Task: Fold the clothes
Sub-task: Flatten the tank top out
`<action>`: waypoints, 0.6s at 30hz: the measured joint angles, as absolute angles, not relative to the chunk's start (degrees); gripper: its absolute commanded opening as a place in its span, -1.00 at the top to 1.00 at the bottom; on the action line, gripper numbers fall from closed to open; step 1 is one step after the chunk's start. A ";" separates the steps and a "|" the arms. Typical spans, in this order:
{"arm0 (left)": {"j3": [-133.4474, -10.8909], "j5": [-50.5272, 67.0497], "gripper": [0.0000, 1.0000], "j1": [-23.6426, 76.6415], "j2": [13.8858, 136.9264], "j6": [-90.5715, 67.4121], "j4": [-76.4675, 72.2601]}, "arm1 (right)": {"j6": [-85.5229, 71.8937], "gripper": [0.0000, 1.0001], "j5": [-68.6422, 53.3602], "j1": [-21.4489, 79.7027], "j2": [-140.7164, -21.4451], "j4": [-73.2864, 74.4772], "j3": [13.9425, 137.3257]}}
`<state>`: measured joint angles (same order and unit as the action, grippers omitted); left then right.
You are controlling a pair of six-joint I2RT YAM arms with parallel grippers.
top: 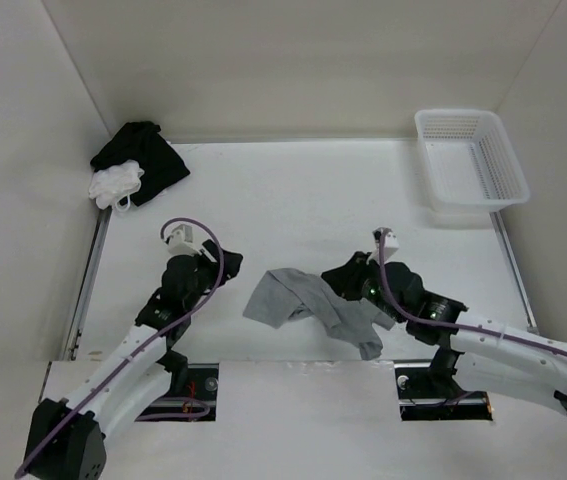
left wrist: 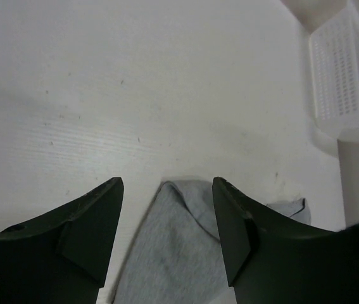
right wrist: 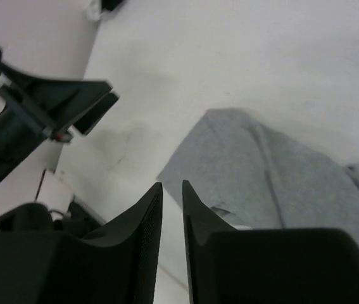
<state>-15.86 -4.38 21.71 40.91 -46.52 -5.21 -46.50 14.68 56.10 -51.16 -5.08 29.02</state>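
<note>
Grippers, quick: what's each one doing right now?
Left gripper: open wide, empty, in the air left of the grey top.
Right gripper: jaws slightly apart, holding nothing.

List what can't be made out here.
Top view: the right arm covers the grey top's right side; its sleeves cannot be told apart.
Left wrist view: the left gripper's fingers and the bottom edge cut off the top.
Top view: the black cloth is bunched; what it is cannot be told.
</note>
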 measured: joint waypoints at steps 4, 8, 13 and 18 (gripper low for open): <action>-15.86 -4.29 -0.09 26.15 48.31 -46.22 -4.34 | -54.13 0.00 19.14 53.52 -51.46 4.60 27.03; -15.86 -4.40 -0.08 31.33 57.10 -45.17 -2.68 | -58.89 -0.01 20.84 53.30 -54.37 13.93 25.21; -18.00 -7.31 0.00 37.50 63.20 -44.40 -4.19 | -63.16 0.02 22.31 60.47 -52.12 17.56 24.84; -18.74 -8.67 0.32 39.20 65.56 -44.03 -5.58 | -65.45 -0.12 22.96 64.16 -49.58 17.69 24.82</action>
